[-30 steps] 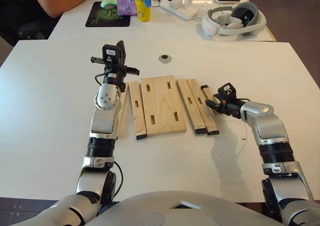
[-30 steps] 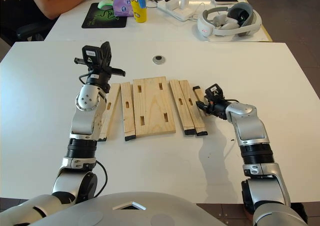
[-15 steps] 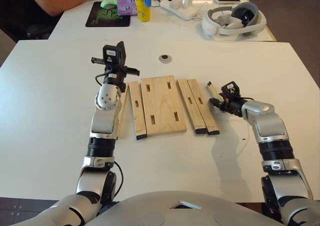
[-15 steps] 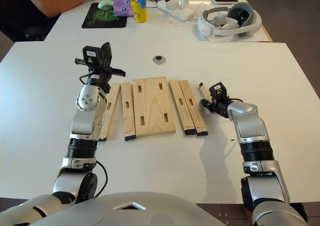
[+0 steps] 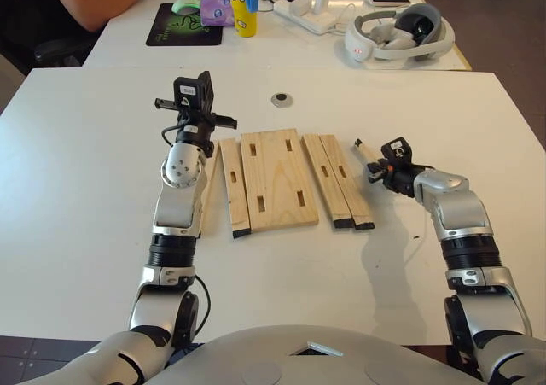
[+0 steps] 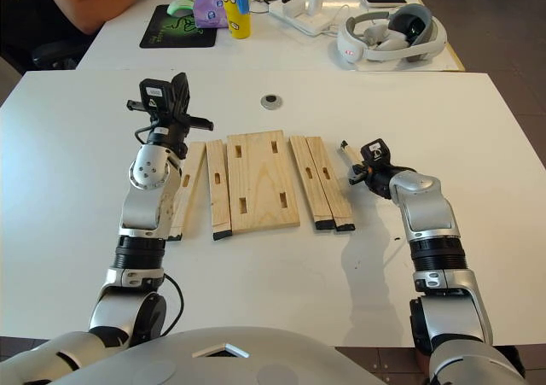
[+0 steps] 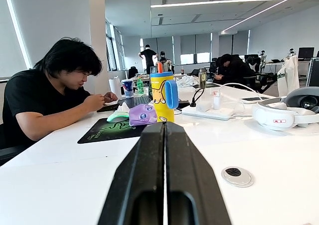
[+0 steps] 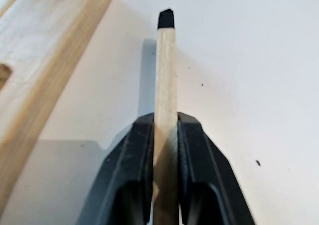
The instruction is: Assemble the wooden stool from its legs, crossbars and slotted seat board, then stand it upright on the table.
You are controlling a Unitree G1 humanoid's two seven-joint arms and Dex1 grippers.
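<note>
The right gripper has its jaws clamped on a thin pale wooden crossbar with a black tip, just right of the flat slotted wooden legs. The left gripper, jaws pressed together on nothing, is raised at the far left of the pale slotted seat board, which lies flat on the white table. On the desk beyond sit a white headset and a yellow bottle.

**Two eyes above, two wrists low**

The head's two cameras are looking forward and down over the counter, sharing the row of wooden boards and both arms. The left wrist camera is facing level along its fingers toward a second counter. The right wrist camera is peering close along its fingers and a thin stick.
</note>
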